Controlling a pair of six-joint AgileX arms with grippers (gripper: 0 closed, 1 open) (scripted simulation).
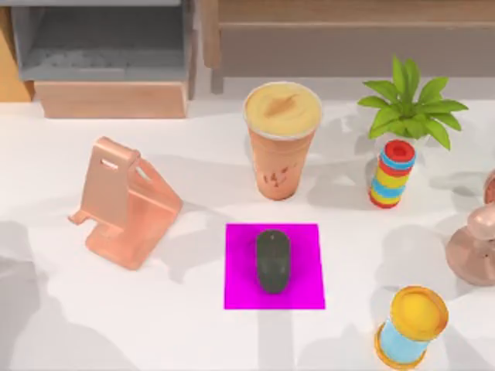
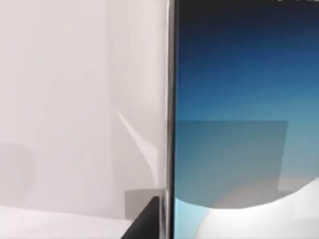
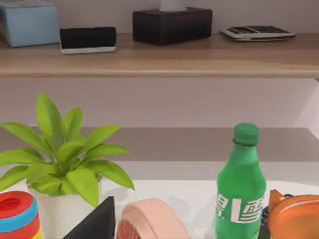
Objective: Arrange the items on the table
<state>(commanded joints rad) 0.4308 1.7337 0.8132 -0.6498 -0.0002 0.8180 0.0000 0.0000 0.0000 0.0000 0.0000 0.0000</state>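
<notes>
Left pincer point(image 2: 149, 219) just beside smartphone point(image 2: 244, 124) (screen glowing) — mouse point(image 1: 273, 260) on pad point(image 1: 302, 290).

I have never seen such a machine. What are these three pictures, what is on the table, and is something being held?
This is a simulated robot with two arms at a white table. One picture looks down from above; the other two come from cameras on the wrists.

From above you see a dark mouse on a magenta pad, an orange drink cup, a copper-coloured phone stand, a potted plant, a stack of coloured rings and a yellow-topped spool.

The left wrist camera is very close to a phone with a blue screen, possibly held, but I cannot tell. The right wrist camera shows a green bottle near the plant.
</notes>
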